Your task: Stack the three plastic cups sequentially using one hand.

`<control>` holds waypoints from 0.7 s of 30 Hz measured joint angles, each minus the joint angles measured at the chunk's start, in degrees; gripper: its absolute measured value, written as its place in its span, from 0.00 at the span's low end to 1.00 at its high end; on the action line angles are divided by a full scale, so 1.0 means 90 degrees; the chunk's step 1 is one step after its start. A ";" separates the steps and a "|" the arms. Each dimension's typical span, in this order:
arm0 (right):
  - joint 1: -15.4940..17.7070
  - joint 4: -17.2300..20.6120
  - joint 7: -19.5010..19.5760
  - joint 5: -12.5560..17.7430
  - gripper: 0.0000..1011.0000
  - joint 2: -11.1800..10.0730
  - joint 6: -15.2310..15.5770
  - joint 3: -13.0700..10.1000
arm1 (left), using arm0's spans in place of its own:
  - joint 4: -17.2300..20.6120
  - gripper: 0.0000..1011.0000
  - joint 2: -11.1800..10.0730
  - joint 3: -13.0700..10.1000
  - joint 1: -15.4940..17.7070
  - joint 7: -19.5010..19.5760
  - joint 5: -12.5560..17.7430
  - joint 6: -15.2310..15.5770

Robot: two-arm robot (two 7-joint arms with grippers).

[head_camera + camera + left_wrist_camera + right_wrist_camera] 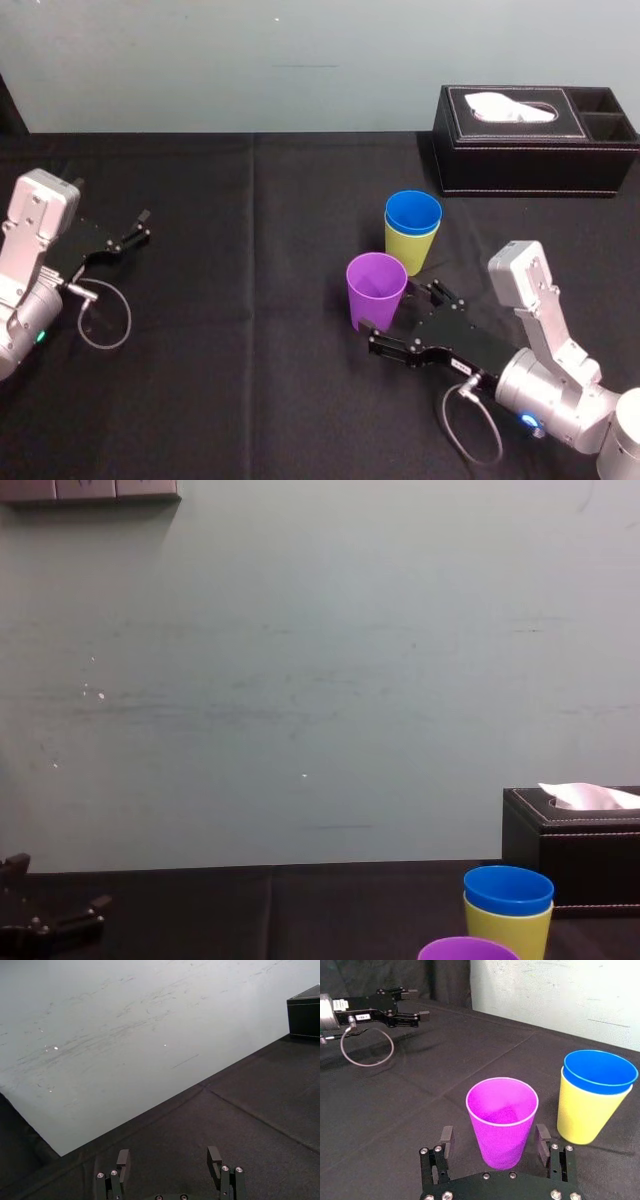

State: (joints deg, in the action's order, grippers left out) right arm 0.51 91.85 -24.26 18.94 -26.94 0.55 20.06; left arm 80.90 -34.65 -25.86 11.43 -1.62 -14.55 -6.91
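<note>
The purple cup stands upright on the black table, its mouth open upward. Just behind it to the right, the blue cup sits nested inside the yellow-green cup. My right gripper is low at the purple cup's near side, open, with one finger on each side of the cup's lower body. In the right wrist view the purple cup stands between the fingers with small gaps, and the blue cup in the yellow-green cup is beyond. My left gripper is parked far left, open and empty.
A black tissue box with white tissue stands at the back right, close behind the nested cups. A cable loop lies by the left arm. A pale wall runs along the table's far edge.
</note>
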 joint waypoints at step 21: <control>-0.0248 -0.0371 0.0135 -0.0374 0.99 0.0386 -0.0350 0.0100 | 0.0000 1.00 0.0000 0.0000 0.0000 0.0000 0.0000 0.0000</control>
State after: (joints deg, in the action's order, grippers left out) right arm -1.73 88.51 -23.04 15.57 -23.46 -2.60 20.96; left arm 80.90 -34.65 -25.86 11.43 -1.62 -14.55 -6.91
